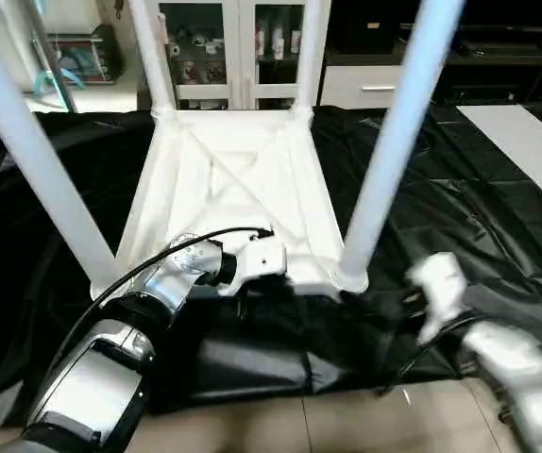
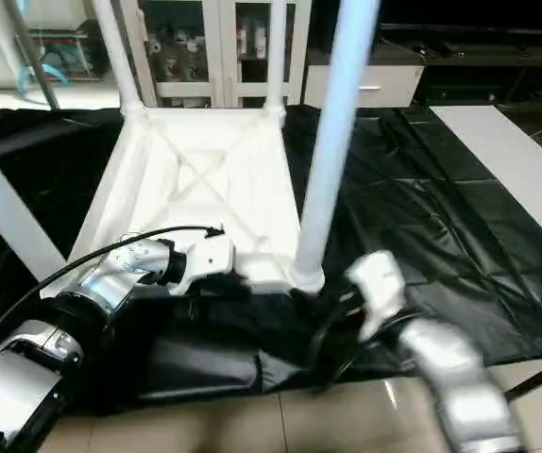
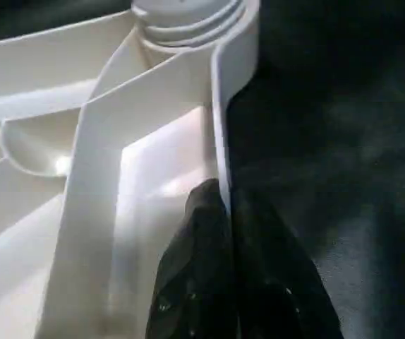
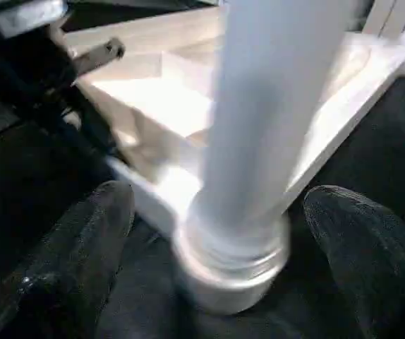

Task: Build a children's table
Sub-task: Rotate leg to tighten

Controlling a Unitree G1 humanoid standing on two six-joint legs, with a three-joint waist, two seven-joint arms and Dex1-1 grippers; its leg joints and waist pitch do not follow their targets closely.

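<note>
The children's table stands upside down on the black-draped work table, its X-ribbed tabletop (image 1: 233, 179) facing up. Four white legs rise from the corner sockets: near left leg (image 1: 35, 160), near right leg (image 1: 394, 132), and two far legs (image 1: 153, 57) (image 1: 311, 57). My left gripper (image 3: 220, 205) is shut on the tabletop's near rim, one finger on each side of the thin wall. My right gripper (image 4: 216, 212) is open around the base of the near right leg, its fingers (image 4: 82, 254) (image 4: 365, 254) standing apart from the socket on both sides.
Wrinkled black cloth (image 1: 460, 198) covers the work table, whose front edge (image 1: 347, 387) runs just below my arms, with pale floor beyond it. A white panel (image 1: 526, 142) lies at the right. A white glass-door cabinet (image 1: 238, 47) stands behind.
</note>
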